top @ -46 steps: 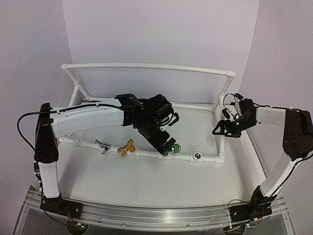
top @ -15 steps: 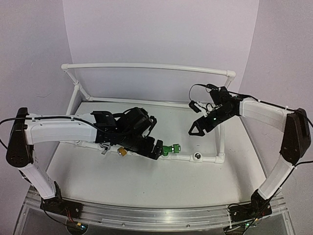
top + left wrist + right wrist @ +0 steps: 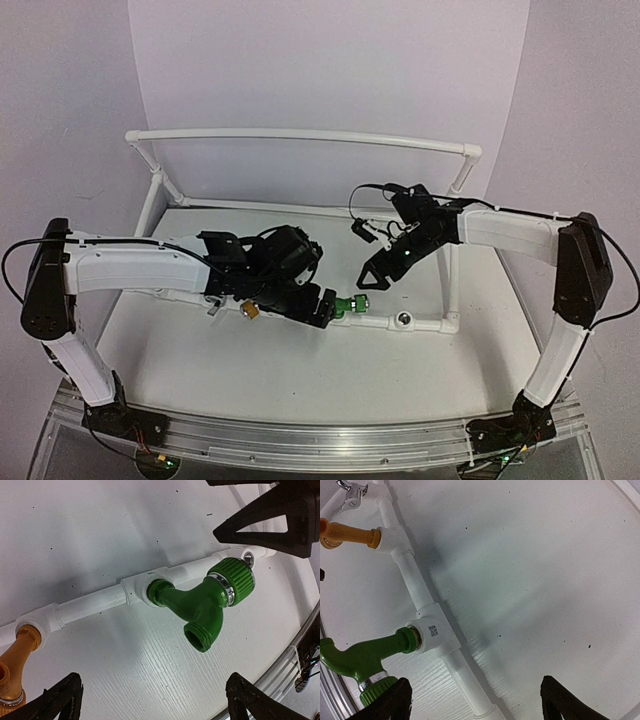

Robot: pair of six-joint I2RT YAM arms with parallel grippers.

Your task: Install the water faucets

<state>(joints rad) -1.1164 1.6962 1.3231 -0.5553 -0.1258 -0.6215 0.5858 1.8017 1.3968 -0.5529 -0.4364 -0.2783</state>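
Finding green faucet (image 3: 200, 600) threaded into a tee (image 3: 137, 587) of the white pipe frame (image 3: 85, 605), front rail, brass-yellow faucet (image 3: 15, 665) in the neighbouring tee. Record left gripper (image 3: 155, 700) as released, fingers (image 3: 60, 700) wide, just short of the green body, touching nothing; right gripper (image 3: 477, 700) likewise spread, empty, hovering near. Judge tightening as the step: close squarely on the ribbed cap (image 3: 235, 577), turn in short arcs, avoid levering the rail.
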